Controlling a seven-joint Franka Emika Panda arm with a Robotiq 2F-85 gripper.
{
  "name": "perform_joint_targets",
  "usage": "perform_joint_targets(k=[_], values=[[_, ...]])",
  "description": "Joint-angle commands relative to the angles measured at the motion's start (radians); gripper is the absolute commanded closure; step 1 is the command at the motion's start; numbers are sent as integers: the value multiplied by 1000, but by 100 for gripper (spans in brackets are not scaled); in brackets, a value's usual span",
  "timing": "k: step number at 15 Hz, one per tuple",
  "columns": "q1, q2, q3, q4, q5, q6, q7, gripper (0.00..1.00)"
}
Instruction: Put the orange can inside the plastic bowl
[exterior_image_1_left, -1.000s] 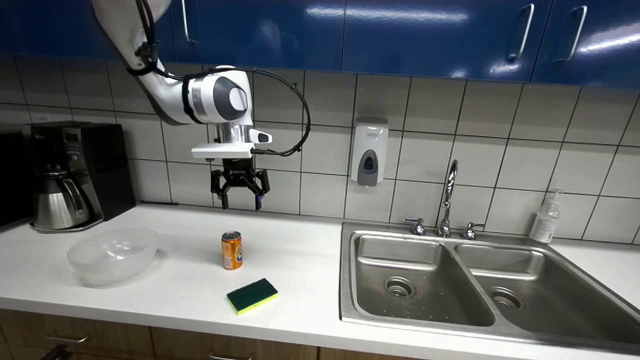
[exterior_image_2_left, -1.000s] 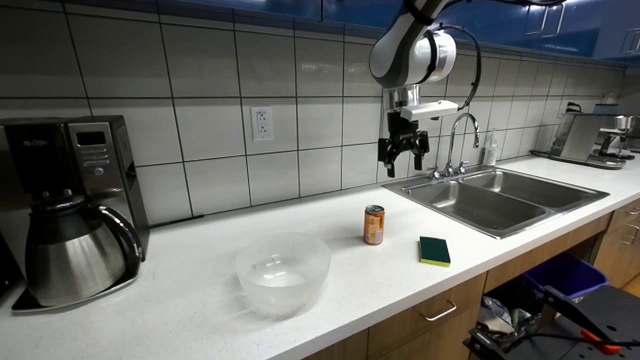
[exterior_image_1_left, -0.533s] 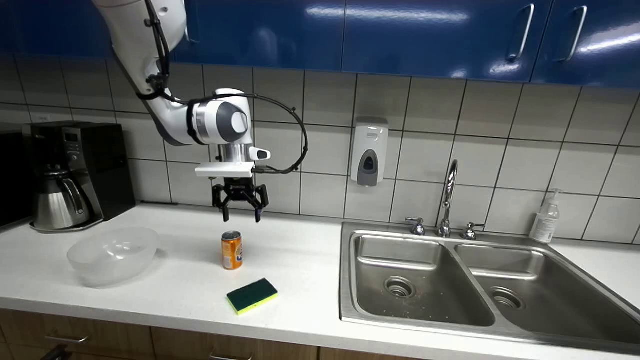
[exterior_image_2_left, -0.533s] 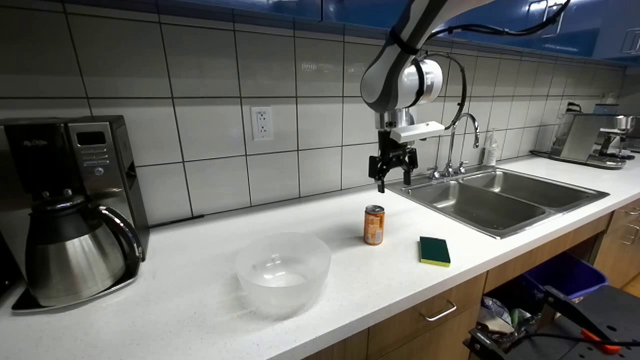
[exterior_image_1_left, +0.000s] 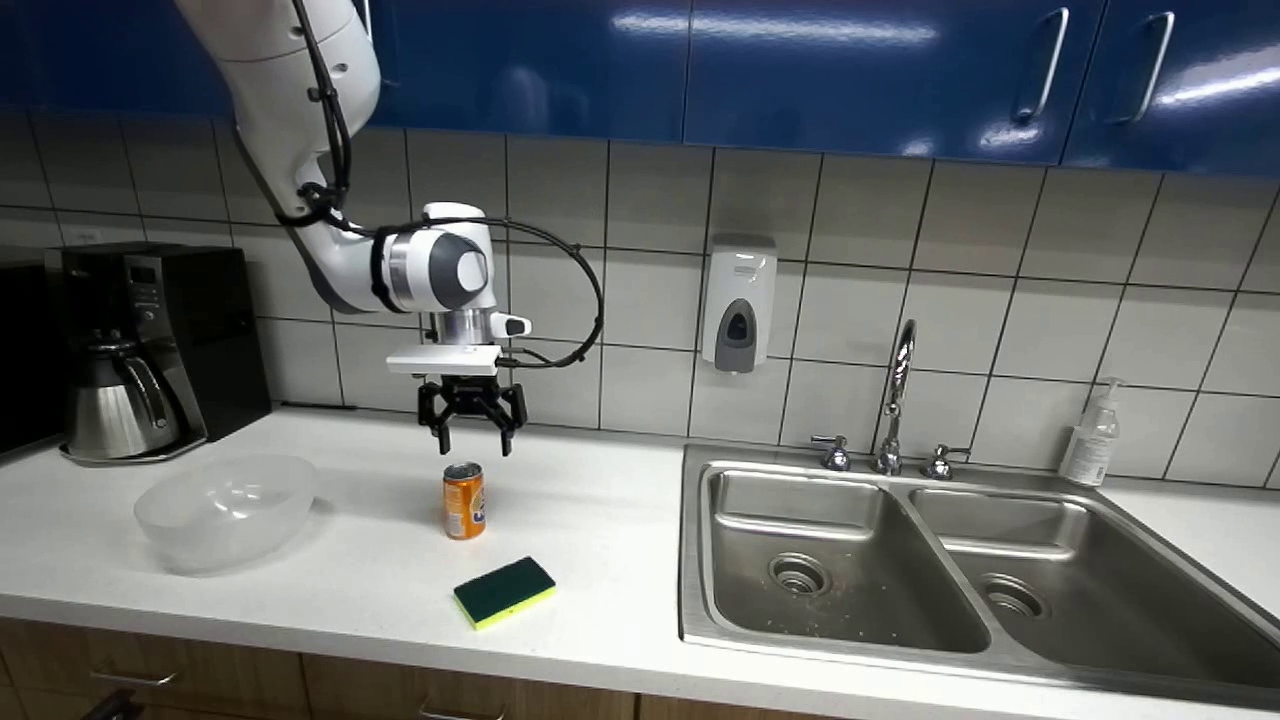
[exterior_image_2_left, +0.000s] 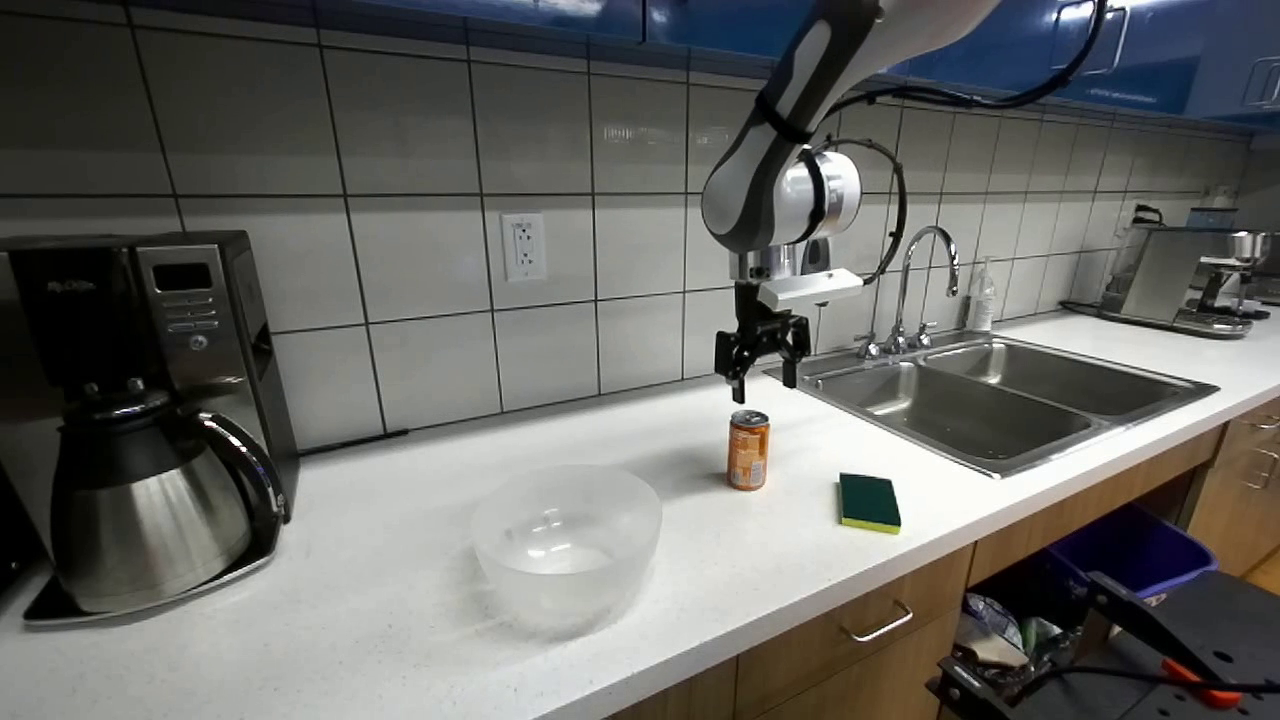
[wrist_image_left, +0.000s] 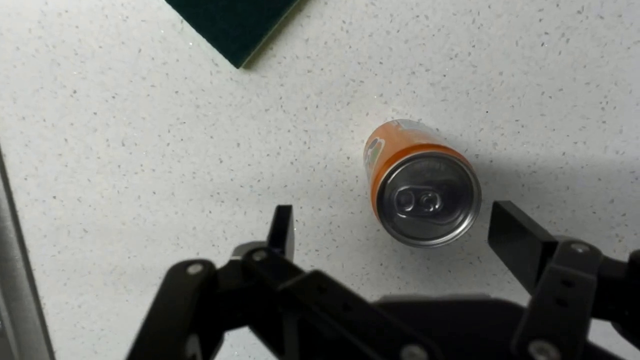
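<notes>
From left to right in an exterior view: the wide, round bowl of see-through plastic (exterior_image_1_left: 225, 540) is set near the front edge of the white counter (exterior_image_1_left: 600, 520). The small, orange, cylindrical can with a silvery top (exterior_image_1_left: 464, 502) is stood upright between front and back edges, outside the bowl. Above it the black, two-fingered gripper (exterior_image_1_left: 475, 446) is held with jaws apart, nothing being gripped. The grasp is judged the step in hand: in the wrist view the can is seen off centre, towards the bowl-side finger (wrist_image_left: 520, 245), so a small shift towards bowl and front edge is advised before descent, lest the can be struck. The flat, green-and-yellow sponge (exterior_image_1_left: 505, 590) is seen nearer the front edge.
</notes>
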Motion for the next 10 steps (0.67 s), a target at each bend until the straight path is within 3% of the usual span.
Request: perform_joint_targets(k=[1,10], values=[[5,44,13,40,10,12,5,0],[26,139,12,97,-4,37,-1,0]])
